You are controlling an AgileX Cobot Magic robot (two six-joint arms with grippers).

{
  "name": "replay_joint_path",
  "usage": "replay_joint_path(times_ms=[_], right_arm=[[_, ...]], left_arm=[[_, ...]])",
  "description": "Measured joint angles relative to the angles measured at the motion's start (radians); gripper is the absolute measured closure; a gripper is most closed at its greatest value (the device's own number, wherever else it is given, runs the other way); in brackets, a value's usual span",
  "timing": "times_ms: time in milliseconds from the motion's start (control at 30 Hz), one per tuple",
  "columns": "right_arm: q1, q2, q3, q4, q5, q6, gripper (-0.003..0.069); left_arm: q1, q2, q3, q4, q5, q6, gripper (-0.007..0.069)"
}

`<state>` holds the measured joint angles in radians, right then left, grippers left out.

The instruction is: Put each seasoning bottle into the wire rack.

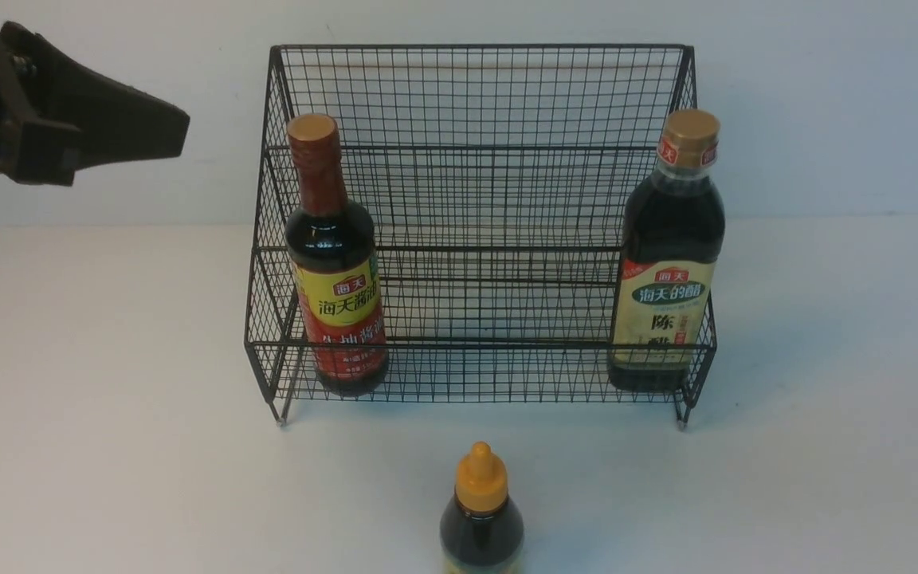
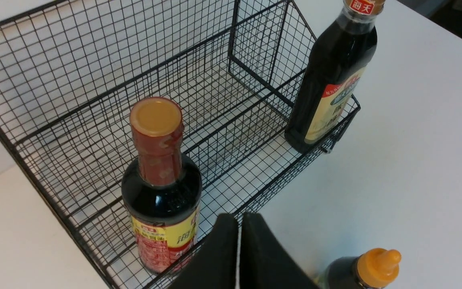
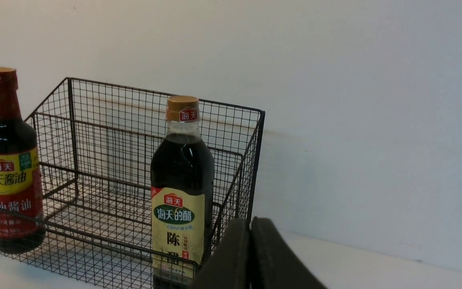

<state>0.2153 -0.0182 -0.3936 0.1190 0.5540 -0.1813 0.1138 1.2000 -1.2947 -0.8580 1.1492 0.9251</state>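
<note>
Nozzle bottle [image 1: 481,510] on table [image 1: 108,414], well apart from closed, empty left hand [image 1: 176,131].

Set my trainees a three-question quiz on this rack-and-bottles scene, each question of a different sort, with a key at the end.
1. How many bottles stand in the wire rack?
2. Where does the small yellow-nozzle bottle stand? A: on the rack's upper tier. B: on the rack's lower tier. C: on the table, in front of the rack.
3. True or false: the left gripper is shut and holds nothing.

Key
1. Two: the red-necked bottle at the left end and the cream-green-labelled bottle at the right end, both upright on the lower tier.
2. C.
3. True.
</note>
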Motion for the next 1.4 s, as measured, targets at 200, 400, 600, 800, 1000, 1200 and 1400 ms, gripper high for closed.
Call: replay_joint_path(times_ms=[200, 400, 600, 800, 1000, 1200, 1400], right_arm=[[0.0, 0.0, 0.0, 0.0, 0.009, 0.0, 0.0673], [0.0, 0.0, 0.062, 0.0, -0.035, 0.0, 0.0673], [-0.053, 0.0, 0.238, -0.008, -0.156, 0.0, 0.0673], [-0.155, 0.0, 0.394, -0.015, -0.149, 0.0, 0.0673], [-0.195, 0.001, 0.411, -0.024, -0.152, 0.001, 0.0673], [-0.21, 0.001, 0.412, -0.041, -0.158, 0.001, 0.0673], [-0.21, 0.001, 0.412, -0.041, -0.158, 0.001, 0.0673]], left_arm=[[0.0, 0.0, 0.0, 0.0, 0.0, 0.0, 0.0629], [0.0, 0.0, 0.0, 0.0, 0.0, 0.0, 0.0629], [0.0, 0.0, 0.0, 0.001, 0.003, -0.02, 0.0629], [0.0, 0.0, 0.0, 0.064, 0.079, -0.054, 0.0629], [0.0, -0.005, 0.0, 0.162, 0.085, -0.094, 0.0629], [0.0, -0.069, 0.0, 0.261, 0.086, -0.209, 0.0629], [0.0, -0.233, 0.026, 0.321, 0.091, -0.338, 0.0629]])
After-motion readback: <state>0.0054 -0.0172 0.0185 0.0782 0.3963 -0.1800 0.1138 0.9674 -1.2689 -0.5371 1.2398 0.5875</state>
